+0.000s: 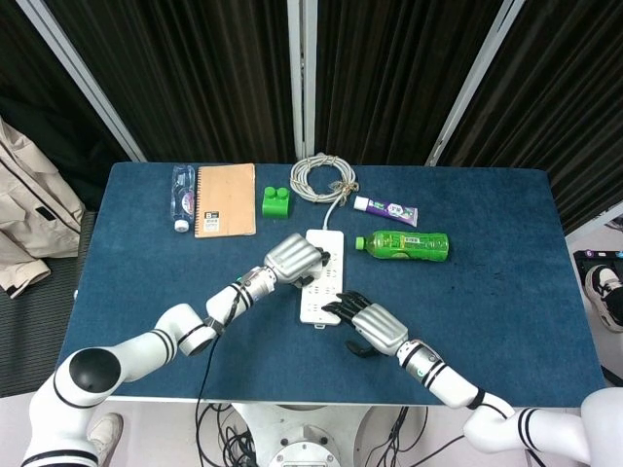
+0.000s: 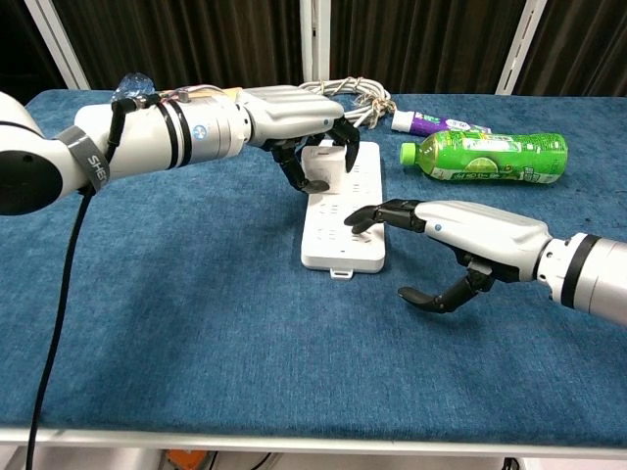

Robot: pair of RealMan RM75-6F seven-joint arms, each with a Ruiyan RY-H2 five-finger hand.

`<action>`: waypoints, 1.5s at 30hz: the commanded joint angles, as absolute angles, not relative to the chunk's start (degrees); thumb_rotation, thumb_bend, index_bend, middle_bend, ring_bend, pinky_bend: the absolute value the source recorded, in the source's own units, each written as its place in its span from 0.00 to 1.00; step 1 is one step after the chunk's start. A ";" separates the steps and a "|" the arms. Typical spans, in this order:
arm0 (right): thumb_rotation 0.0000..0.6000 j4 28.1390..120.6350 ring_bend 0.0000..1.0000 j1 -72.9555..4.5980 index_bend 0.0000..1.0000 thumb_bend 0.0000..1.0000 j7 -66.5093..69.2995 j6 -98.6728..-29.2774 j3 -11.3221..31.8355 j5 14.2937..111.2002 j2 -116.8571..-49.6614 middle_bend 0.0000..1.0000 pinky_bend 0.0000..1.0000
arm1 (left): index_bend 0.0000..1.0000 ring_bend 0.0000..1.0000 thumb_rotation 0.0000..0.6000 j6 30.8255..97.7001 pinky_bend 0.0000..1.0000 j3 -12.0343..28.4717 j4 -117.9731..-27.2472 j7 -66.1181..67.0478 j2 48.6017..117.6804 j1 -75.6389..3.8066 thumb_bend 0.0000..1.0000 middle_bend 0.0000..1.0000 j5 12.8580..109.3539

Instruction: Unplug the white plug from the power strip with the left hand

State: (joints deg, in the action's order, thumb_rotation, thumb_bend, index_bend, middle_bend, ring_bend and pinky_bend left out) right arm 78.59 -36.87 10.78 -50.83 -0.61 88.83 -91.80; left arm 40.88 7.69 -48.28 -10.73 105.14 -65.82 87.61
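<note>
Left hand (image 2: 299,122) curled over the white plug (image 2: 321,163), fingers wrapped on it, at the far half of the power strip (image 2: 343,220); plug seated in strip. Right hand (image 2: 470,235) holds nothing, fingers spread, fingertips (image 2: 358,217) pressing strip's near end. Green bottle (image 2: 485,157) right of strip.

Silver hand (image 2: 294,113), black fingers (image 2: 345,132)

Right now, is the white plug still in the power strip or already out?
Still in. The white plug sits seated on the power strip, with the left hand gripping it.
</note>
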 commanded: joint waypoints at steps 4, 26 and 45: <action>1.00 78.43 0.00 -36.91 0.11 0.37 10.96 -50.99 -0.83 88.64 -92.05 0.16 0.00 | 0.63 0.77 1.00 41.86 0.91 6.46 -47.29 -14.98 105.16 -66.66 0.52 0.74 88.94; 1.00 78.15 0.00 -37.30 0.11 0.37 10.98 -51.13 -1.06 87.92 -92.30 0.16 0.00 | 0.70 0.80 1.00 44.41 0.95 6.10 -48.03 -21.72 105.29 -65.93 0.56 0.80 87.63; 1.00 81.66 0.00 -35.80 0.11 0.37 9.28 -57.11 -0.87 89.92 -89.25 0.16 0.00 | 0.61 0.63 1.00 57.04 0.81 7.61 -49.63 -24.08 99.78 -57.39 0.55 0.69 85.24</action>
